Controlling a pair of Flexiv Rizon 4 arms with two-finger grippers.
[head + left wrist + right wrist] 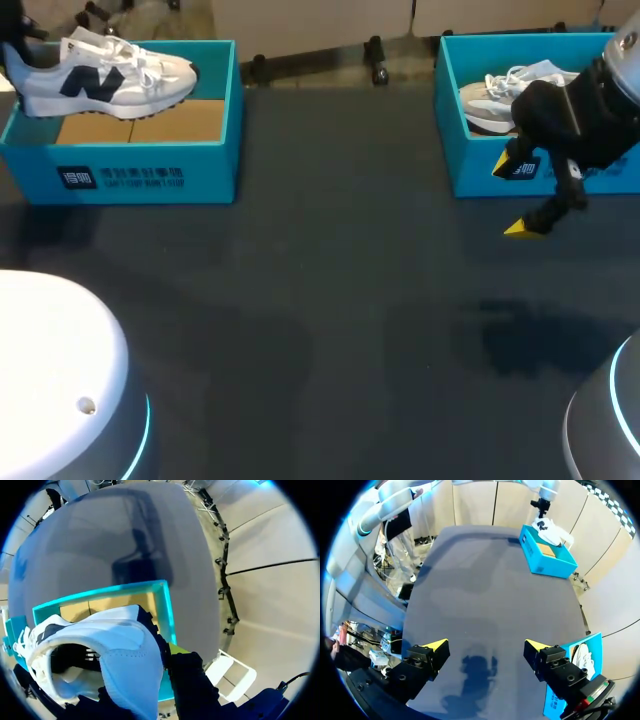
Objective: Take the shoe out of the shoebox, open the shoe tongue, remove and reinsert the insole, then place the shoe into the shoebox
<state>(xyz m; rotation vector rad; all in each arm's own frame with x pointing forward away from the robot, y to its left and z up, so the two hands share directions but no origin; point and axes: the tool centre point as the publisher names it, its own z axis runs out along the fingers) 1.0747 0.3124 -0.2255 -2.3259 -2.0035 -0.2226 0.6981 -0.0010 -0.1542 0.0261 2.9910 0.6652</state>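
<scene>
Two shoeboxes: both teal, at the far edge of the dark table (pixel 320 300); left shoebox (pixel 150 178) at the far left, right shoebox (pixel 480 185) at the far right, well apart.
Shoe (pixel 110 75): white with a dark side mark, sole down, over the far part of the left shoebox.
Shoe axis: long axis runs left to right; toe points right, heel points left.
Shoe to hand: the heel end is at the left gripper (pixel 14 55), with the rest of the shoe stretching right of it.
Left gripper: closed on the shoe's heel, dark fingers either side of the heel collar.
Right gripper (pixel 486 645): fingers wide apart, holding nothing, above the table just near of the right shoebox.
Second shoe (pixel 500 95): pale, lying inside the right shoebox.
</scene>
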